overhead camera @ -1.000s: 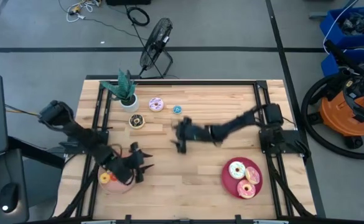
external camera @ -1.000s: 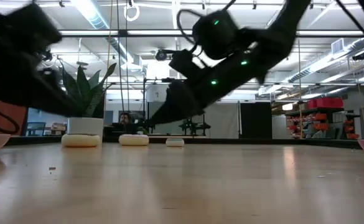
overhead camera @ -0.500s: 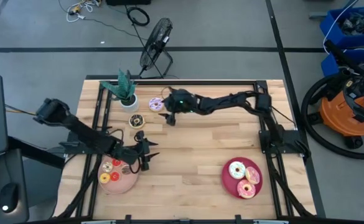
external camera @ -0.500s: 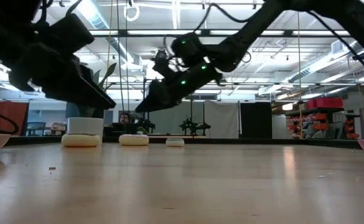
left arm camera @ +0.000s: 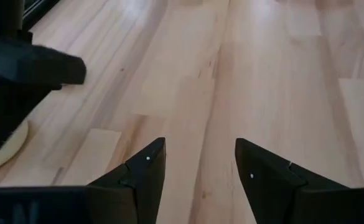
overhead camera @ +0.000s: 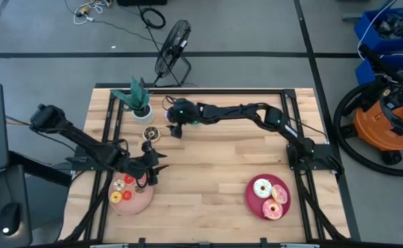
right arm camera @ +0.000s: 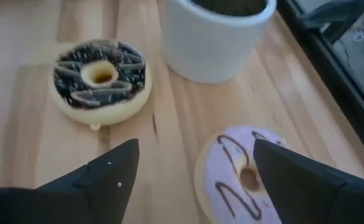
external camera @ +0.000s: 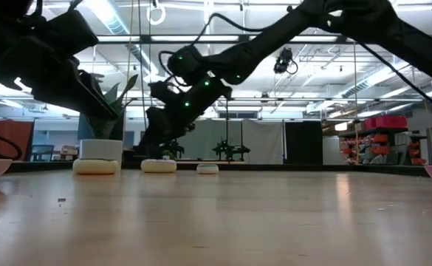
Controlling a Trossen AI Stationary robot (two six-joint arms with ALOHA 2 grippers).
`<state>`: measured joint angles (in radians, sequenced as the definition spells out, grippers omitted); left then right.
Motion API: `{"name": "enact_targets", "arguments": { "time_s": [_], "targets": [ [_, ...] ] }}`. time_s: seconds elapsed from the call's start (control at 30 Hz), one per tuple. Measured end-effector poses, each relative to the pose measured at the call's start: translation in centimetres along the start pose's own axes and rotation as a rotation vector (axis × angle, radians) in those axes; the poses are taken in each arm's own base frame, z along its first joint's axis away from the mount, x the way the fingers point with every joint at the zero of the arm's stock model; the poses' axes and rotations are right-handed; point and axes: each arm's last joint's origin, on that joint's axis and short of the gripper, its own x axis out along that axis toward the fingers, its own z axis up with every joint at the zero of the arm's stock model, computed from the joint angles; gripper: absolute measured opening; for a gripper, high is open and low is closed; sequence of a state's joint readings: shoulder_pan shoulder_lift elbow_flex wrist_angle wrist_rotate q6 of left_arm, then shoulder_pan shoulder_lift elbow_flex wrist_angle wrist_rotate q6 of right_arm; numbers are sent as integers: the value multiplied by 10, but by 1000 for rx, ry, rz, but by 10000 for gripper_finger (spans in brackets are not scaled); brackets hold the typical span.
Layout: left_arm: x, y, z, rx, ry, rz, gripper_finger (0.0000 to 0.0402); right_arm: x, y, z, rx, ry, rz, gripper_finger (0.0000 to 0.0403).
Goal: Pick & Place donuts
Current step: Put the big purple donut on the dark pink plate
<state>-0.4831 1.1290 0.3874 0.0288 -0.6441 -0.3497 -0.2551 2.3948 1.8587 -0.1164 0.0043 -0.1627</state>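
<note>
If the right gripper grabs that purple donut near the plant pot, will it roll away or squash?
The purple donut lies flat on the table, so it probably won't roll. It looks thick and smooth, like moulded plastic or foam, so likely light and maybe slippery. The right gripper is open over it, seemingly wide enough.

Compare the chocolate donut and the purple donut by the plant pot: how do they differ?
Icing: chocolate donut is dark with sprinkles; purple donut is lilac with dark drizzle. Position: the chocolate donut lies clear ahead of the right gripper; the purple one is partly behind a finger. Both lie flat on the table.
</note>
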Motion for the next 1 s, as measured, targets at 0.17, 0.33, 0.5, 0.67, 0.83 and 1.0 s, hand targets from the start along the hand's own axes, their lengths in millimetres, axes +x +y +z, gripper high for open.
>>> {"name": "enact_targets", "arguments": {
  "time_s": [0.17,0.33,0.5,0.67,0.83,1.0],
  "targets": [
    [-2,-4,-1,12,-4,-20,199,11,4,-2,-18,63,-23,302],
    [-5,-8,-2,19,-7,-43,199,9,2,7,-10,81,-22,281],
    [-8,-11,-3,29,-11,-62,199,11,0,-2,33,145,-28,260],
    [-10,-14,-4,37,-13,-76,199,12,-1,-3,16,146,-55,239],
    [-12,-16,-5,43,-17,-90,199,19,2,-10,-52,164,-83,209],
    [-13,-18,-5,44,-22,-98,199,26,9,-15,-141,178,-145,160]
  ]
}}
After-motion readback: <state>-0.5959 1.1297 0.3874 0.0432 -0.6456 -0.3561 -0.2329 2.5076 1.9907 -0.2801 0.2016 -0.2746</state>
